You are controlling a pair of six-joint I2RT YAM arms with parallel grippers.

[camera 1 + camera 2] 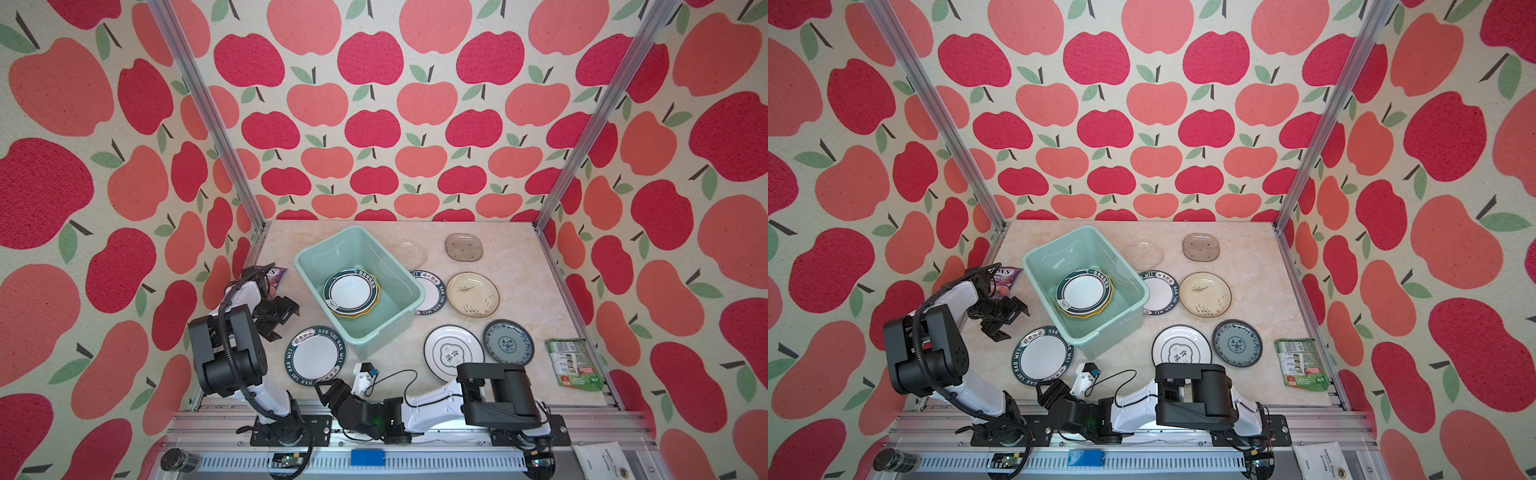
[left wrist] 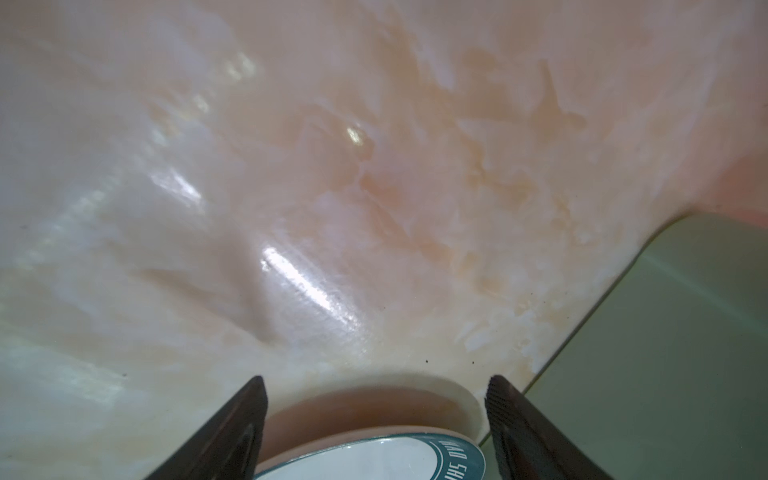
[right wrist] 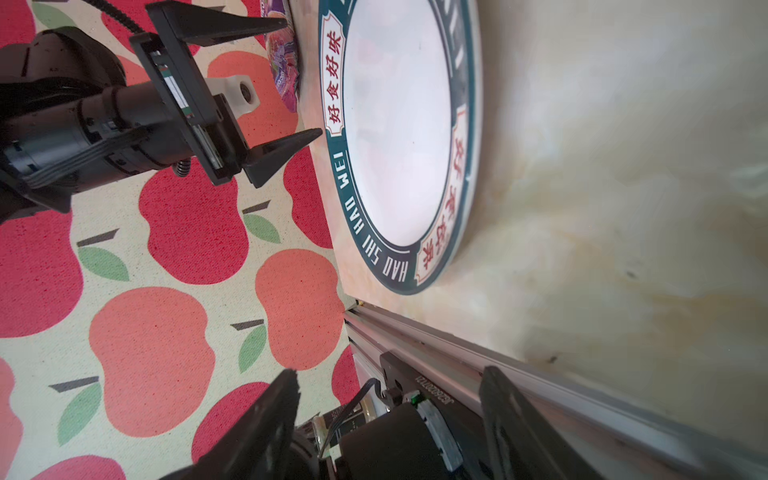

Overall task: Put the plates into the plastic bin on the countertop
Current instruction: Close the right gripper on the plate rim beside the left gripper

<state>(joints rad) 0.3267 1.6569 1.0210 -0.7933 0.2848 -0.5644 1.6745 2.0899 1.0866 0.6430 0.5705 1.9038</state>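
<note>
Plates (image 1: 351, 291), dark-rimmed atop yellow, sit in the plastic bin (image 1: 368, 343); a lettered plate (image 1: 315, 355) lies on the desk (image 1: 523, 266) beside it. My left fingers (image 3: 282, 151) hover wide and empty by that plate's left rim; my right fingers (image 3: 270, 419), parted and empty, reach across near its front rim.

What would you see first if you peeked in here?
The big red and pink apples covering the walls jump out first. Next comes the mint-green bin in the middle of the countertop, with stacked plates inside. The other plates lie scattered around it on the countertop.
</note>
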